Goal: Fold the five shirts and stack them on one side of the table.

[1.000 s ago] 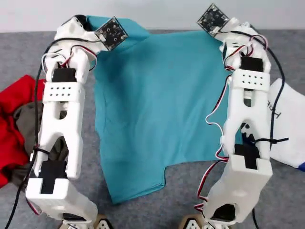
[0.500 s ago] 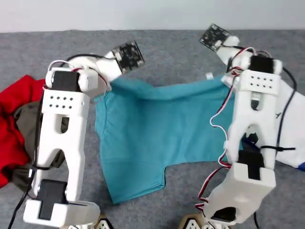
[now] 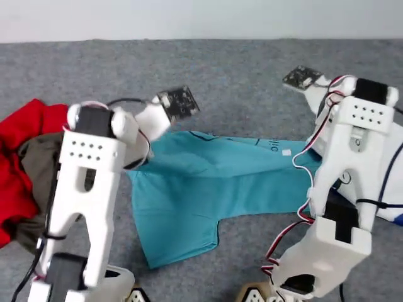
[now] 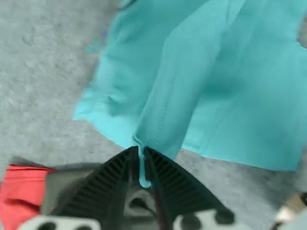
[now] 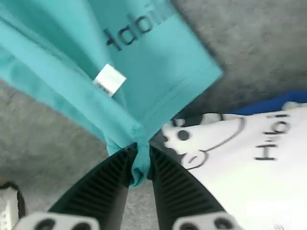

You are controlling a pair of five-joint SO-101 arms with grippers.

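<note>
Grey felt covers the table (image 3: 252,75), and the teal shirt (image 3: 208,182) lies across its middle, between my two arms. My left arm (image 3: 88,182) stands up from the near edge. Its top joint is high over the shirt's left end, and the wrist is bent forward and inward toward the shirt's far left corner. My left claw (image 4: 141,158) has its jaws pinched together on a seamed fold of teal cloth, which spreads away from the tips in loose folds. My right arm (image 3: 343,189) rises from the near edge on the other side. Its wrist is tipped out over the shirt's right end. My right claw (image 5: 139,153) is clamped on a small bunch of the teal fabric, close to the white label (image 5: 109,79) sewn into it. One sleeve of the teal shirt points toward the near edge. Just beside my right claw lies the white shirt (image 5: 249,153), and the teal corner overlaps it. Far to the left, well apart from the teal one, a red shirt (image 3: 25,126) is heaped with an olive garment (image 3: 38,163) against it.
</note>
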